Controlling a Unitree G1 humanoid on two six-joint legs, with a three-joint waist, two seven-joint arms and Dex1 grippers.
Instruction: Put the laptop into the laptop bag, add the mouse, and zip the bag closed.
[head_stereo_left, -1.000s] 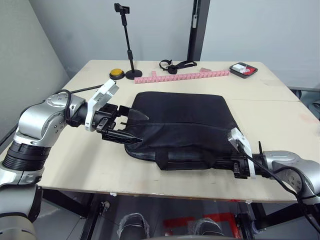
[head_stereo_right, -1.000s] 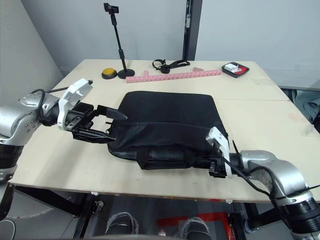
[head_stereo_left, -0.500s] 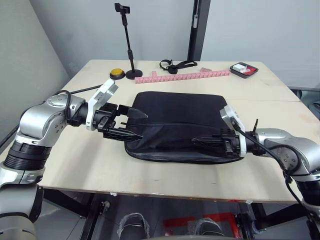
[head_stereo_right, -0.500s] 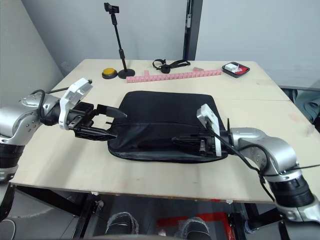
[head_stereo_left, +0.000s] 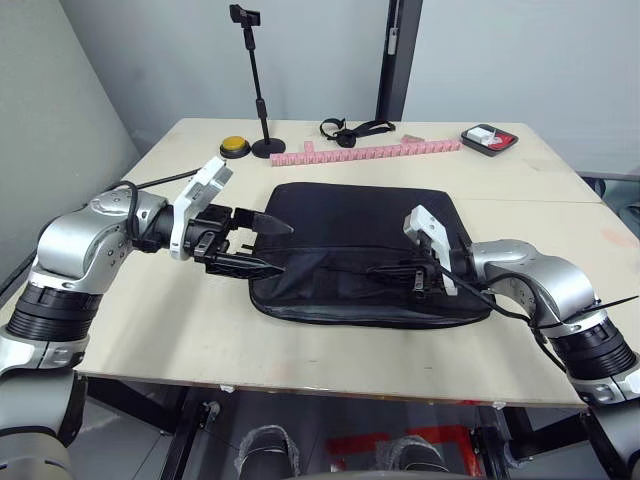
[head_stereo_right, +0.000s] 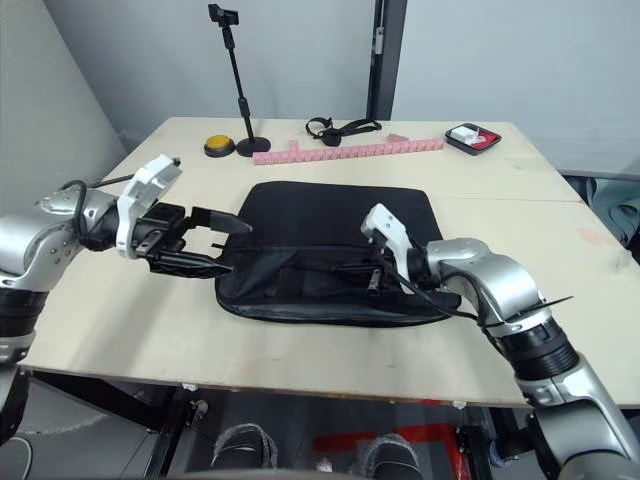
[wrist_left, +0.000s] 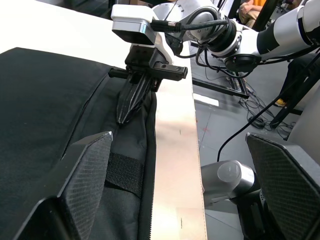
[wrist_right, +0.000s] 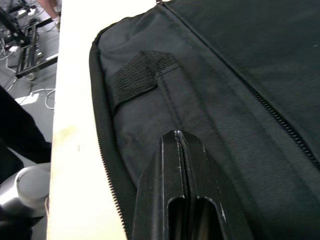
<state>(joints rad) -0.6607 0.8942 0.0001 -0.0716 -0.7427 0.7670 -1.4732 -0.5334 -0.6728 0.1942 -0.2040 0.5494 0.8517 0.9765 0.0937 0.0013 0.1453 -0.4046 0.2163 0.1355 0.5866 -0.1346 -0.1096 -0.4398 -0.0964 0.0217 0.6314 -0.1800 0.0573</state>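
The right gripper is now lying on the front face of the laptop bag, its fingers pressed together with nothing seen between them. One second ago it was at the bag's near right corner; it has been sliding along the near side towards the left gripper. This looks like moving the handle out of the way; the zip is still open along the near side. The left gripper is staying at the bag's left edge, fingers apart, one over the fabric. The laptop and mouse are presumably inside the bag.
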